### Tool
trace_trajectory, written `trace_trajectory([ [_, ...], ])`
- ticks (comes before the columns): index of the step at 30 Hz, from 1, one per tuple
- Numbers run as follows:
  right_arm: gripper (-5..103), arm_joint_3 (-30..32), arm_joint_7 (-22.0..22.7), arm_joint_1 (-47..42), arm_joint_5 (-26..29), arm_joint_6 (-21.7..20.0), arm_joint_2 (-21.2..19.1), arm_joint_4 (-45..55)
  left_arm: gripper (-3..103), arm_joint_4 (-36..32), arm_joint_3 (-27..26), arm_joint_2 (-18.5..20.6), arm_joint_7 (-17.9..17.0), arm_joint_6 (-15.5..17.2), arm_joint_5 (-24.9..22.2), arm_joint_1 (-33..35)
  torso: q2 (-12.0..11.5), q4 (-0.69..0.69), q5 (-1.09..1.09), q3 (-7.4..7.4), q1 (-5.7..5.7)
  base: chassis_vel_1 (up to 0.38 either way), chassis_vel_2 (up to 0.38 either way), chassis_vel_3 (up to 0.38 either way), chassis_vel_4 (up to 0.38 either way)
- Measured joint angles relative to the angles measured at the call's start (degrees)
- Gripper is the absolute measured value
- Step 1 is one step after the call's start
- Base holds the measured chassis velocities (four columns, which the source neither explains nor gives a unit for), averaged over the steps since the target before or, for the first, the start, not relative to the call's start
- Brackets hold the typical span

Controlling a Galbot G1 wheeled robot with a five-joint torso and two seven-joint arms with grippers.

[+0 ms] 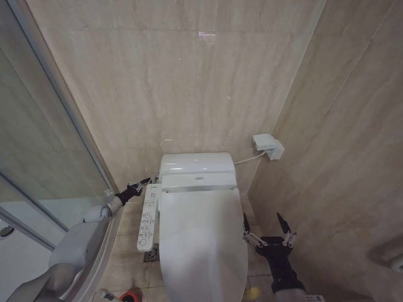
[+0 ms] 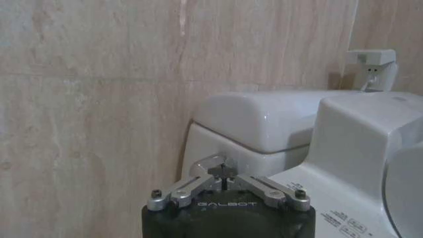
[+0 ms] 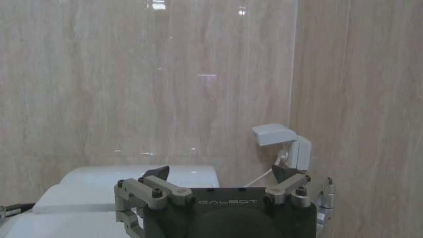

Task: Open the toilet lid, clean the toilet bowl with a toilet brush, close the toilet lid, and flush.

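**Left end effector at the cistern lever, lid down**

Left end effector (image 1: 148,181) reaches along the shower glass to the cistern's left side, its fingers clenched together with the tips at a silvery flush lever (image 2: 210,163) on the side of the tank. From the wrist view, the word "GALBOT" reads in pale letters across its black housing.

Low on the floor at the left, a small round red holder cup (image 1: 130,296) sits beside the toilet; what it contains I cannot tell, as the frame cuts it off.

Next comes the white button panel (image 1: 149,217) running along the left flank of the toilet bowl (image 2: 244,163), printed with rows of small icons and labels too fine to read. The toilet lid (image 1: 201,242) lies shut, flat and glossy, covering the bowl, and a small dark mark on the band behind its hinge cannot be made out. The white cistern (image 1: 196,163) stands behind it against the tiled wall.

A white wall box (image 1: 268,145) with a cable is mounted in the corner to the right.

Right end effector (image 1: 269,228) hangs just beside the lid's right edge, released, its dark fingertips spread wide and grasping nothing. "GALBOT" shows on its housing too.
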Motion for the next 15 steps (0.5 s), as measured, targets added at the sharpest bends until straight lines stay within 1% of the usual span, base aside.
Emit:
trace_trajectory([
  [8,100,0.0,0.0,0.0,0.0,0.0,0.0,0.0,0,1.1,0.2,-0.2,0.7,0.0,0.3,-0.6,0.0,0.00,0.00,0.00,0.00,0.000,0.000,0.000,0.000],
  [15,100,0.0,0.0,0.0,0.0,0.0,0.0,0.0,0,4.4,1.7,0.1,2.6,0.0,0.9,-2.5,0.0,0.01,0.00,-0.01,-0.01,0.000,0.000,0.000,0.000],
])
